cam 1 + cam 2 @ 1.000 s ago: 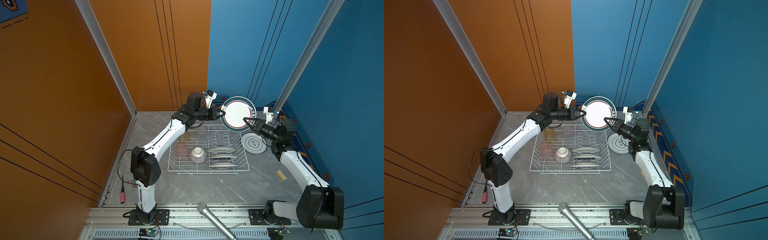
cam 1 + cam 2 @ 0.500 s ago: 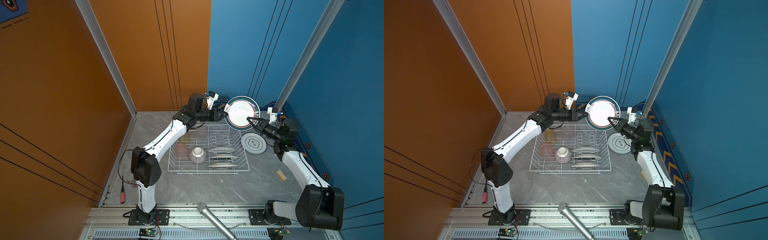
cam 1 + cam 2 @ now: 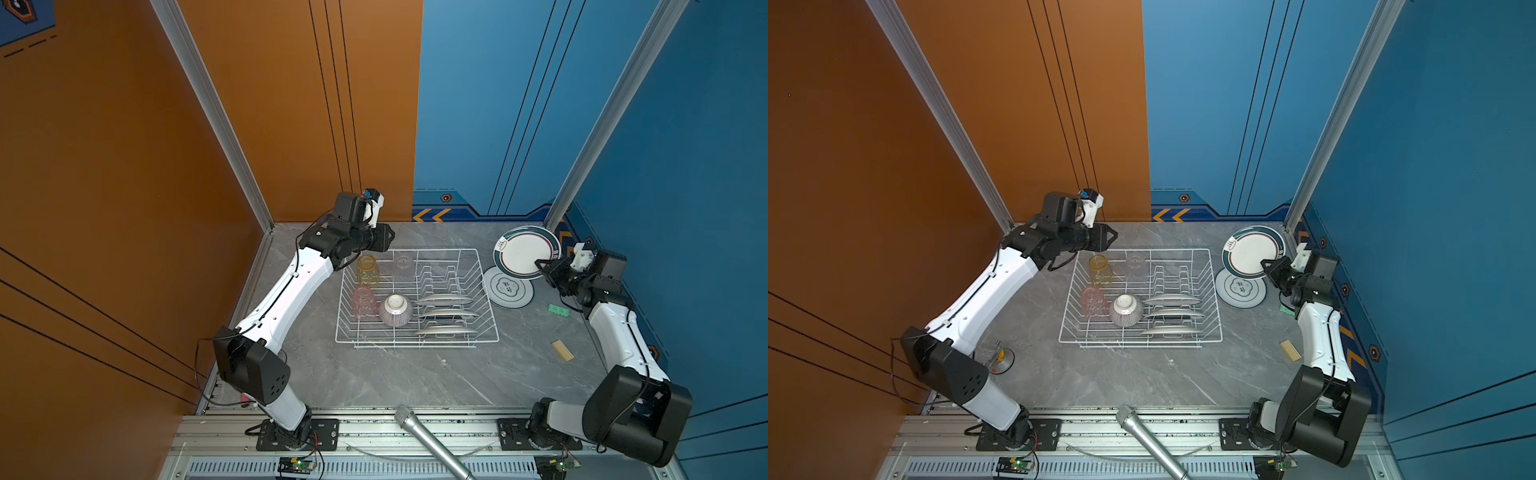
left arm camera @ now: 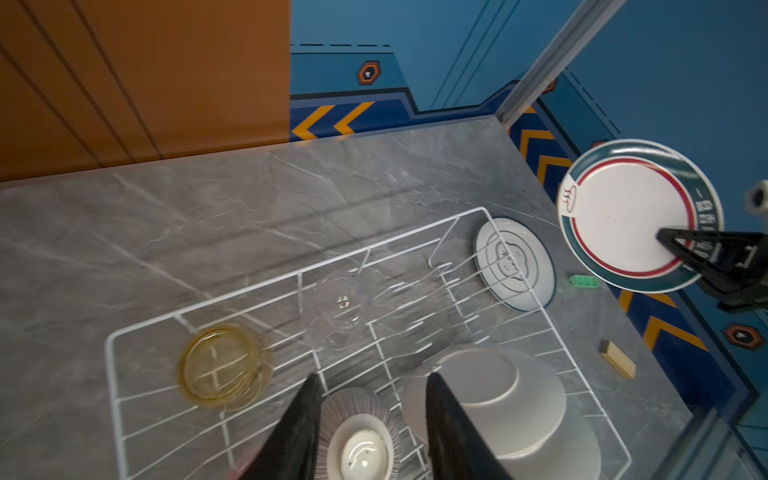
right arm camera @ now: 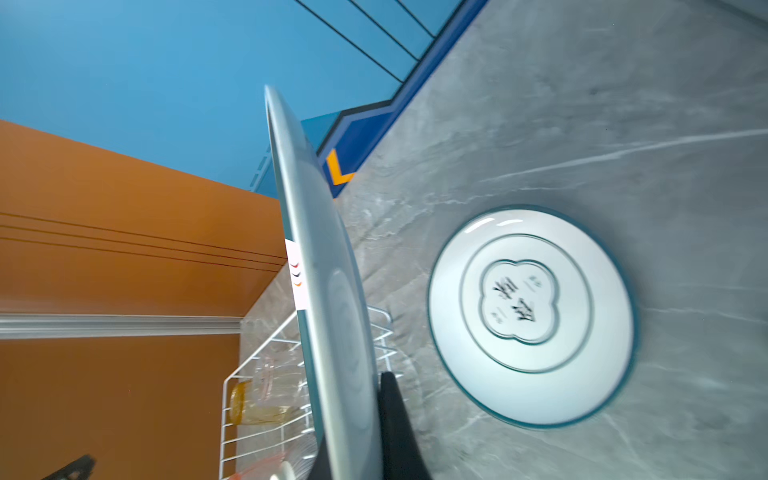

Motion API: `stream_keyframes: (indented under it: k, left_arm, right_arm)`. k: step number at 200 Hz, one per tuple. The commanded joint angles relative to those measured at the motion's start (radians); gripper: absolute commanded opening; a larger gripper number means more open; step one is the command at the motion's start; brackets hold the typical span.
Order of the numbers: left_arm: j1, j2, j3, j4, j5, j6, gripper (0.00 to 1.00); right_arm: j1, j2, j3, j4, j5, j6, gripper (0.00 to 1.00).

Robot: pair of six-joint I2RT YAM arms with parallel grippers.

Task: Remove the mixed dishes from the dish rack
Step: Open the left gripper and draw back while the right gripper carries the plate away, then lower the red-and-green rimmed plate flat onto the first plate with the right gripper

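The right gripper (image 3: 540, 264) pinches the dark-rimmed plate (image 3: 524, 250) by its edge, tilted over the lettered plate (image 3: 508, 289) on the worktop (image 3: 374, 374) (probably to stack it). The left gripper (image 4: 372, 378), half-open and empty, hovers over the dish rack (image 3: 415, 341).

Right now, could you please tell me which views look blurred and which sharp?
Right wrist view: the black-character plate and the edge-on dark-rimmed plate look motion-smeared. Left wrist view: the dish rack wires are soft, streaked. In both top views the dish rack is crisp.
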Motion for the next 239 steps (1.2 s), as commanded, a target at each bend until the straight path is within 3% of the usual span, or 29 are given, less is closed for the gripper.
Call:
stream_keyframes:
  k: [1,40,93,152,239]
  left_arm:
    - [0.039,-0.037,-0.044,-0.107,-0.130,0.061,0.45]
    - [0.099,-0.070,-0.119,-0.129,-0.128,0.058,0.45]
    - [0.110,-0.074,-0.221,-0.142,-0.144,0.055,0.45]
    - [0.117,-0.061,-0.217,-0.142,-0.133,0.055,0.45]
    - [0.116,-0.058,-0.225,-0.142,-0.128,0.051,0.45]
  right_arm:
    - [-0.015,0.064,0.026,-0.092,0.062,-0.084,0.00]
    - [-0.018,0.183,0.035,-0.089,0.029,-0.085,0.00]
    - [-0.009,0.276,0.036,-0.033,-0.009,-0.059,0.00]
    - [0.000,0.346,0.009,0.075,-0.087,-0.002,0.00]
    - [0.003,0.399,0.006,0.093,-0.094,0.002,0.00]
